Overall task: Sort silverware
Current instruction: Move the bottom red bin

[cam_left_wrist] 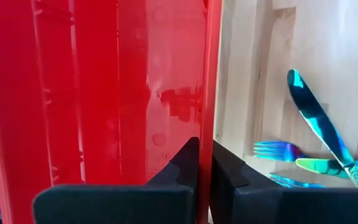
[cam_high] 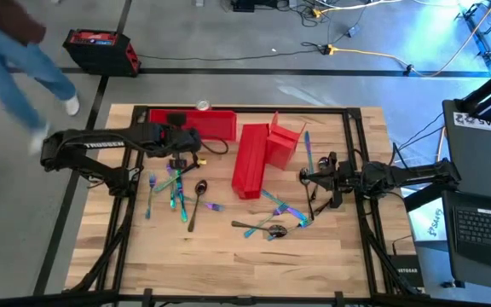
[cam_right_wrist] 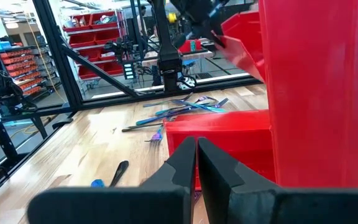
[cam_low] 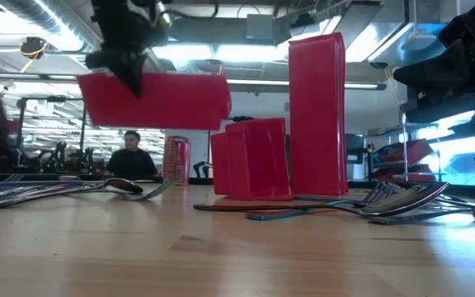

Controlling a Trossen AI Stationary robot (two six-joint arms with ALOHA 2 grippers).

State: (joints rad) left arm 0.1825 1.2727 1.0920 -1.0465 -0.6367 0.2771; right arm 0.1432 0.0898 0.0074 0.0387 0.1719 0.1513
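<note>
My left gripper (cam_high: 184, 135) is shut on a long red bin (cam_high: 196, 124) at the table's far left; the low view shows this bin (cam_low: 155, 99) off the table. Iridescent silverware lies in two heaps: forks, knives and a dark spoon (cam_high: 176, 192) under the left arm, and more pieces (cam_high: 275, 220) at the near right. One knife (cam_high: 308, 149) lies beside dark spoons by the right arm. My right gripper (cam_high: 309, 177) rests shut at the table's right, touching nothing. My left gripper pinches the red bin's thin side wall at its rim (cam_left_wrist: 207, 134) between its two fingers. The fingers slant down at it from the table's left side, nearer the bin's left end (cam_low: 126, 78). The bin hangs roughly level, lifted clear of the table.
Two more red bins stand mid-table, a long one (cam_high: 250, 158) and a shorter one (cam_high: 284, 143) beside it. A red soda can (cam_high: 203, 105) stands at the far edge. A person (cam_high: 7, 60) walks beyond the table's far left corner.
</note>
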